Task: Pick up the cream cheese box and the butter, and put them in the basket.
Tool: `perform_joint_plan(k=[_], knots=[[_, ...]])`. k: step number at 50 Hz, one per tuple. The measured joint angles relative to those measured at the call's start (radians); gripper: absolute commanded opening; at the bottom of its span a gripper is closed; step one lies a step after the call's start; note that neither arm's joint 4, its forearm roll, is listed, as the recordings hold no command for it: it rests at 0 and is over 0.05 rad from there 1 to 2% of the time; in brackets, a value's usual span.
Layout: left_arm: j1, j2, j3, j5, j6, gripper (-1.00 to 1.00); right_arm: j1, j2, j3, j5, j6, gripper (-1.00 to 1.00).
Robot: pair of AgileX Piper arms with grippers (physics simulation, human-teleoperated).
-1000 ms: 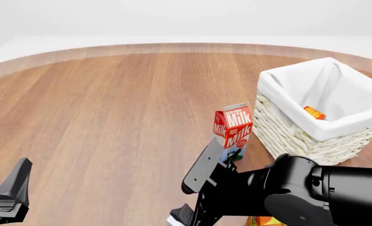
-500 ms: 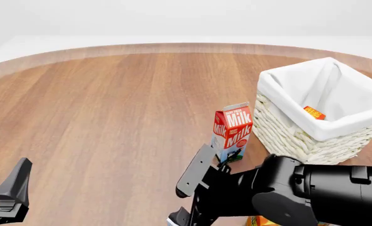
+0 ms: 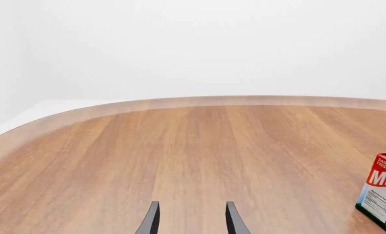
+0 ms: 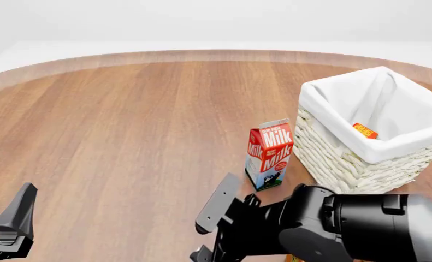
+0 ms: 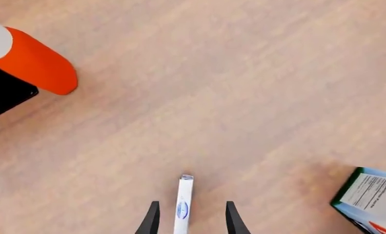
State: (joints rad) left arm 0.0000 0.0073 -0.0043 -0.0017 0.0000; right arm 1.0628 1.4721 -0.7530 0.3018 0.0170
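Hiding the cream cheese box [image 5: 183, 207]: right claw [image 4: 207, 238]

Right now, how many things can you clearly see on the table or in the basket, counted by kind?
Baskets: 1 (the basket)
Cartons: 2 (the Milk carton, standing on the table; the butter, inside the basket)
Small boxes: 1 (the cream cheese box, seen edge-on in the right wrist view)
Total: 4
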Motion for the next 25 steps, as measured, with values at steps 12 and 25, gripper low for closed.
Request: perform_joint_plan(k=[12, 25], knots=[[0.000, 0.000, 0.000, 0.000, 0.000, 1.00, 0.006, 0.037, 0.003, -0.023, 0.011, 1.00], [0.000, 0.000, 0.000, 0.000, 0.000, 1.00, 0.007, 0.070, 0.014, -0.047, 0.014, 1.00]])
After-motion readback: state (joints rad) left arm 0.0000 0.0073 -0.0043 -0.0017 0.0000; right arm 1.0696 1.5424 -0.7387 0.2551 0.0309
